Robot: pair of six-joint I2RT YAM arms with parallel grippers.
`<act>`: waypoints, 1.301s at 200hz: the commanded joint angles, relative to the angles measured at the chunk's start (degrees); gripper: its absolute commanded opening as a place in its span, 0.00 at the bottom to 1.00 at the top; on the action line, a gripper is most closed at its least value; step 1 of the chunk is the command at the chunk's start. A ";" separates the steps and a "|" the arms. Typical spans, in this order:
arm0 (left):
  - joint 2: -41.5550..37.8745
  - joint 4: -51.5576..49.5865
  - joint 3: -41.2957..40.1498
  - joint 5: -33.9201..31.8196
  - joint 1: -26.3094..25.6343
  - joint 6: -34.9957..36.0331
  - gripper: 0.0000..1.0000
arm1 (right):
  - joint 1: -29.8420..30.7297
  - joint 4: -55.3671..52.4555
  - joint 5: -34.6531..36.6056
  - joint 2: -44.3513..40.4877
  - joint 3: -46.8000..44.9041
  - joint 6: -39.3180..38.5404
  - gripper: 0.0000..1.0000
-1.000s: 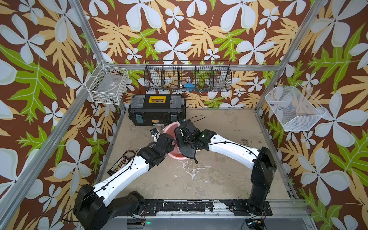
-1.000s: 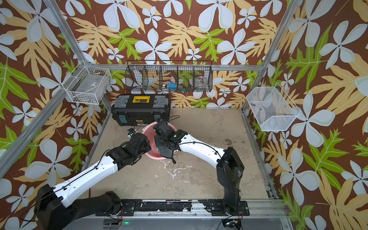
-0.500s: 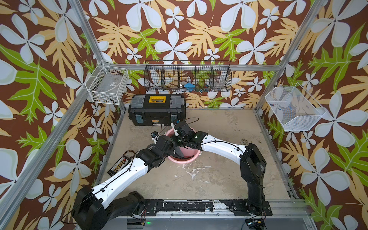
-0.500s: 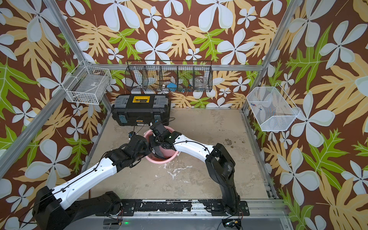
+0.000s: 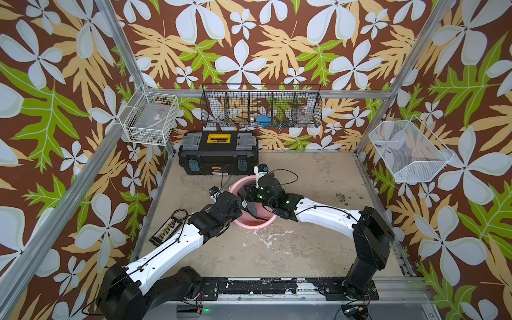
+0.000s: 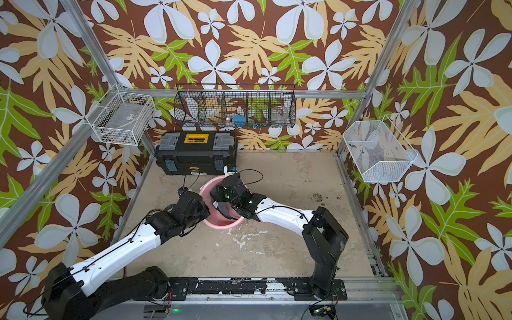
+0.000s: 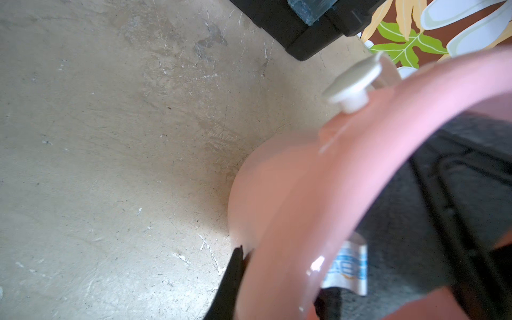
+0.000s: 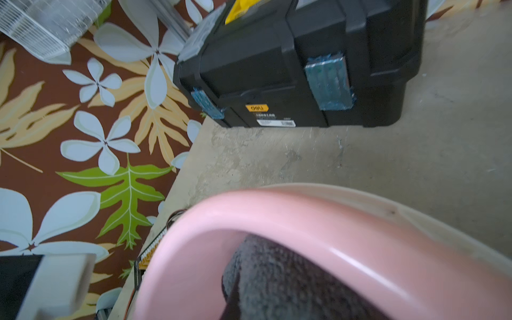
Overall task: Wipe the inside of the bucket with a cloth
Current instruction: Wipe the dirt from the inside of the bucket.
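The pink bucket [image 5: 256,223] sits on the table [image 5: 304,235], just in front of the black toolbox [image 5: 219,152]. It's thin plastic, so I'd guess it's light and slick and will skate or tip if you scrub a wall unbraced. The best hold is the rim, and that's where the left gripper [image 7: 279,277] is. It's clamped over the wall with one finger outside and one inside, near a white handle lug [image 7: 352,86].

The cloth [image 8: 277,282] is down inside, dark grey, fuzzy and limp. It'll only push where it's bunched, so grab a wad, not a corner. The right gripper [image 5: 250,195] is in there too, jaws together. The cloth bunches right at it, so I read it as pinching the cloth, though the fingers are buried.

Writing: the yellow sticker [image 8: 256,108] on the toolbox looks like "deli". The barcode sticker [image 8: 275,122] under it is too small to read. The cloth's white tag [image 7: 347,268] has blue print, too blurred to read.
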 commanded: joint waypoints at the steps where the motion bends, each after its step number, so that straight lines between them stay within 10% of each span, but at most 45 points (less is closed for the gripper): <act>1: 0.10 2.08 -0.06 1.09 -0.01 -0.69 0.00 | 0.21 6.85 7.40 -2.26 -2.75 2.20 0.00; 118: 0.59 3.46 1.39 0.65 0.04 1.05 0.00 | 1.35 -9.69 -6.30 16.27 14.63 -2.91 0.00; 260: 0.94 4.37 2.49 2.54 0.04 -1.86 0.00 | 1.55 -32.59 14.20 23.33 20.60 -16.13 0.00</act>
